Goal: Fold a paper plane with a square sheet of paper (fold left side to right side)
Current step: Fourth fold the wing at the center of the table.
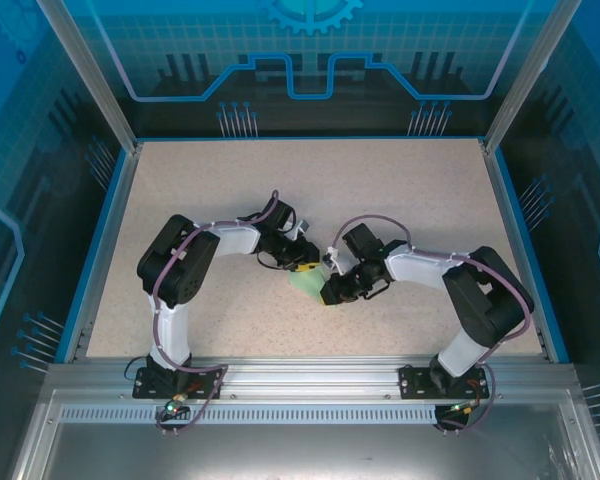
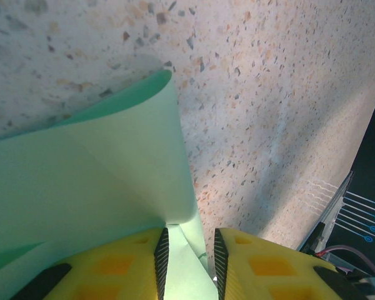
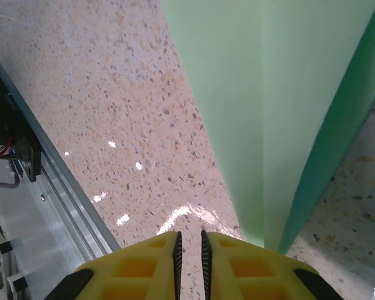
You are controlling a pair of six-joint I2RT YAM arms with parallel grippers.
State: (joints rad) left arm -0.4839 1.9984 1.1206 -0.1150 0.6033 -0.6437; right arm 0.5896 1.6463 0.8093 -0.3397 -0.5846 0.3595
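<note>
Two grippers attend the square sheet of paper: left gripper partly open at its raised flap; right gripper nearly closed, empty. Advise matching edges before creasing.

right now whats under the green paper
The speckled table shows beside the paper, whose edge curls up off it. What lies directly beneath the sheet is covered and cannot be seen. The paper runs between the left fingers.

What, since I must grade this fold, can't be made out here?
Top external: the sheet of paper is small, mostly covered by the left gripper and right gripper.
Left wrist: paper leaves the left edge; jaws' grip on it unclear.
Right wrist: paper cut off by the top edge.
</note>
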